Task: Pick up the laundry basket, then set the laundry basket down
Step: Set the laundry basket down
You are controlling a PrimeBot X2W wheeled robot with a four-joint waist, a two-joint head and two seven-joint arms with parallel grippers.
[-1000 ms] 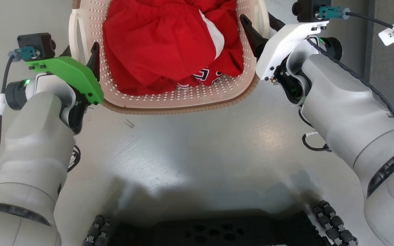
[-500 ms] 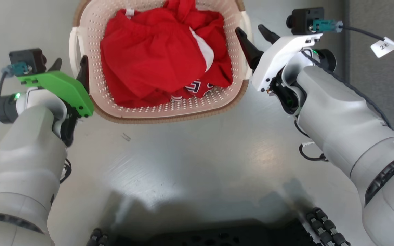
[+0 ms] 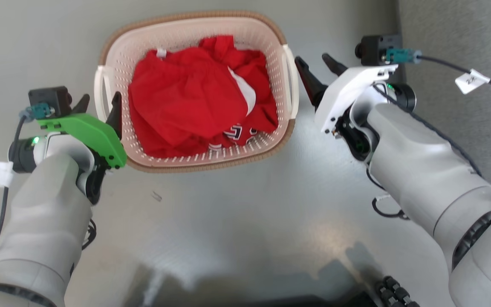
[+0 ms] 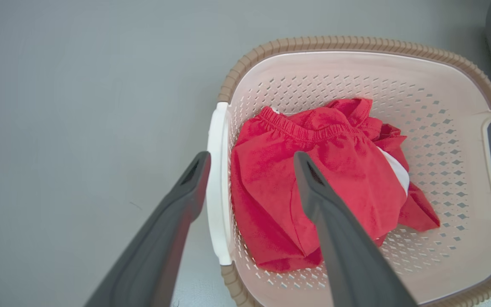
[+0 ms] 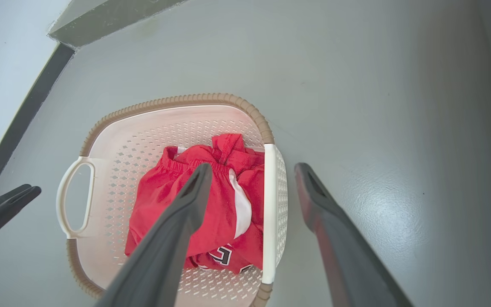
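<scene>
The laundry basket (image 3: 194,164) stands on the grey floor, cream and perforated with a brown rim, and red clothes (image 3: 186,106) lie inside it. My left gripper (image 3: 99,106) is open, one finger on each side of the white left handle (image 3: 98,91). In the left wrist view that handle (image 4: 218,183) lies between the fingers of the left gripper (image 4: 250,157), beside the basket (image 4: 356,42). My right gripper (image 3: 313,62) is open just outside the right handle (image 3: 290,81). The right wrist view shows this handle ahead of the right gripper's open fingers. Contact with either handle cannot be told.
Bare grey floor surrounds the basket. A darker grey panel (image 3: 463,34) rises at the right, close behind my right arm. My wheeled base (image 3: 394,294) shows at the bottom edge. A dark baseboard strip (image 5: 15,123) runs along a pale wall beyond the basket.
The whole head picture has shifted, so the camera moved; the basket now shows entire and smaller. Both grippers stay open. The right gripper's fingers, earlier astride the right handle, now stand outside the basket's rim.
</scene>
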